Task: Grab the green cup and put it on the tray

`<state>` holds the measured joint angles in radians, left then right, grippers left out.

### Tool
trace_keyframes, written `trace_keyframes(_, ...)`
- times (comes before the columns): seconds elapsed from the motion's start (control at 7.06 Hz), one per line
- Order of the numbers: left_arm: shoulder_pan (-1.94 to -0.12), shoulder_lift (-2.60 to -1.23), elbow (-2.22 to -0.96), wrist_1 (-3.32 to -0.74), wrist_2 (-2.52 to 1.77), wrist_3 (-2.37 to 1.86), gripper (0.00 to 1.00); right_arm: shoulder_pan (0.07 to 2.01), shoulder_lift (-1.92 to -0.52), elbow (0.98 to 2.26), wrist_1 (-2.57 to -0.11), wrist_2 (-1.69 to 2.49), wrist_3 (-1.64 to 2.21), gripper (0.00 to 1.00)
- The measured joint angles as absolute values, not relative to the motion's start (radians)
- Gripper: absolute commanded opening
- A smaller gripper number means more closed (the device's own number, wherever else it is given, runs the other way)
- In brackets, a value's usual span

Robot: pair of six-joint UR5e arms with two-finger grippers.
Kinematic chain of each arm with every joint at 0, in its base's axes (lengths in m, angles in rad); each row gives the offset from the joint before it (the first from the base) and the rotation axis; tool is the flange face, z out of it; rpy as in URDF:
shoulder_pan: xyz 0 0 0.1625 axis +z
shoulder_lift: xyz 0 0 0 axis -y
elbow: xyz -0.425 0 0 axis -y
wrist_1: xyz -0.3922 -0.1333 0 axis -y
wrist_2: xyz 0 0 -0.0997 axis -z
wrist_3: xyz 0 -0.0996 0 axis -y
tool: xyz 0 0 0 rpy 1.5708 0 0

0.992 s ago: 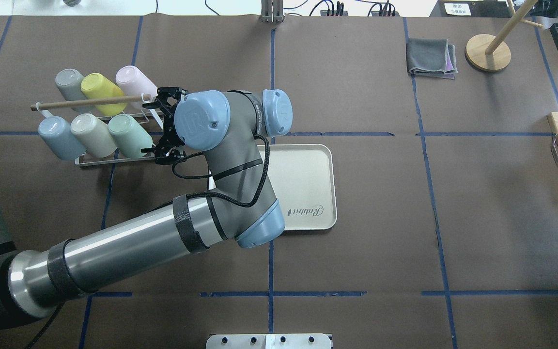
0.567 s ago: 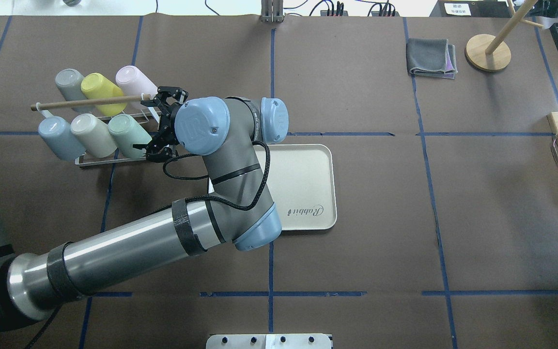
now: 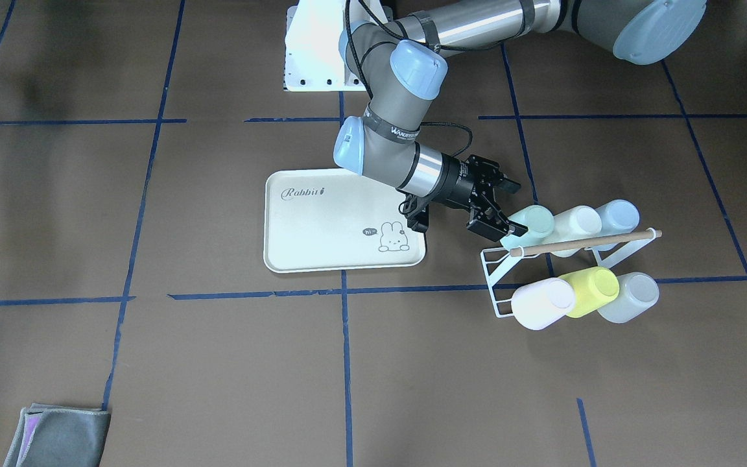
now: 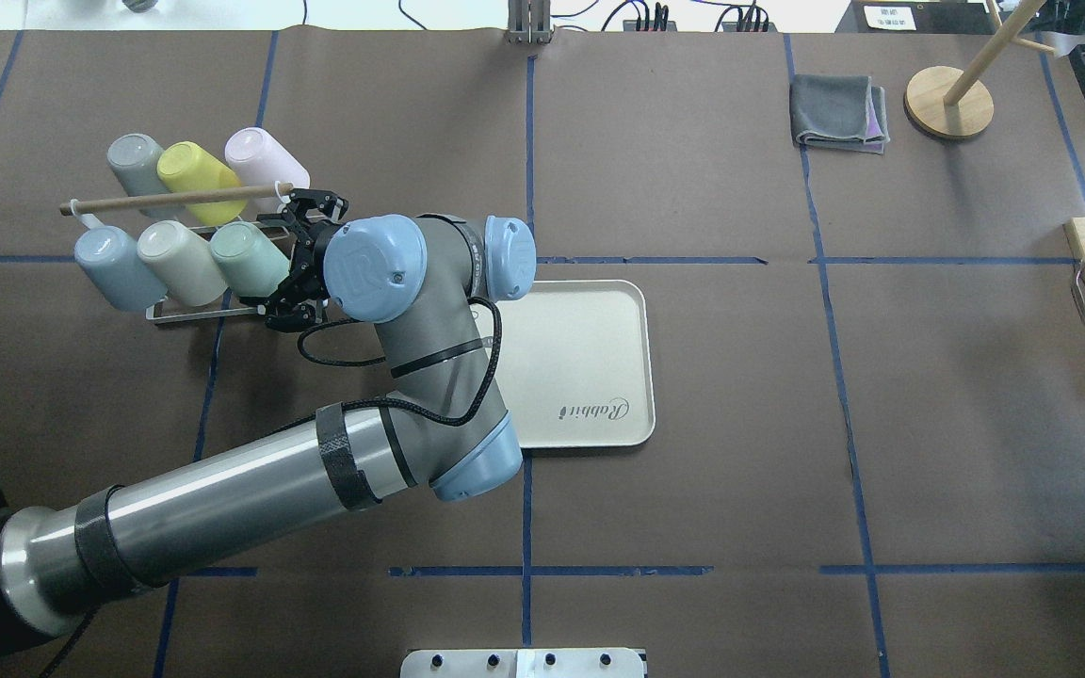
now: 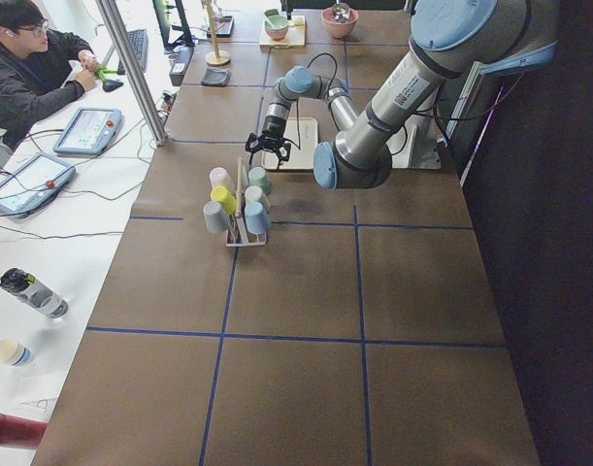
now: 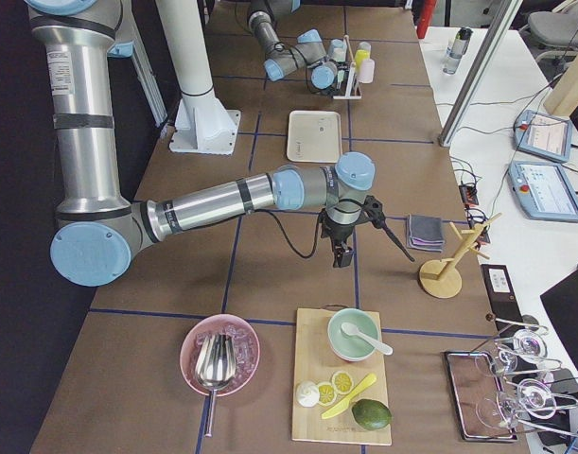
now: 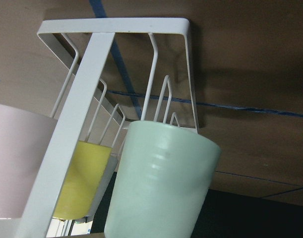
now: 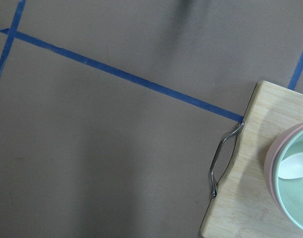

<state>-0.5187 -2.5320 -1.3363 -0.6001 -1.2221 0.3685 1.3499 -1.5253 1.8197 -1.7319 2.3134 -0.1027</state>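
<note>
1. Jaws of the left gripper (image 3: 519,209) are wide open, holding nothing.
2. The green cup (image 3: 537,220) leans on the white rack (image 3: 491,272), just beside them.
3. Right gripper (image 6: 397,244): cannot tell.

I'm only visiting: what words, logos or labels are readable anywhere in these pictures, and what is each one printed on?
"Rabbit": script on the cream tray.
"hi": speech bubble beside the bunny drawing on that tray.
"UR": logo on the blue joint cap.
Too blurred to read: white lettering on the strap around the arm.
Too small to read: the white card at the table's far edge.
</note>
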Motion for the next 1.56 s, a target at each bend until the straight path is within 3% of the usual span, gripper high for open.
trace_keyframes(1.56, -0.507, -2.48, -1.276, -0.739, -1.215, 0.362, 1.0, 1.351, -1.543, 1.83, -1.732, 2.316, -0.104, 1.0)
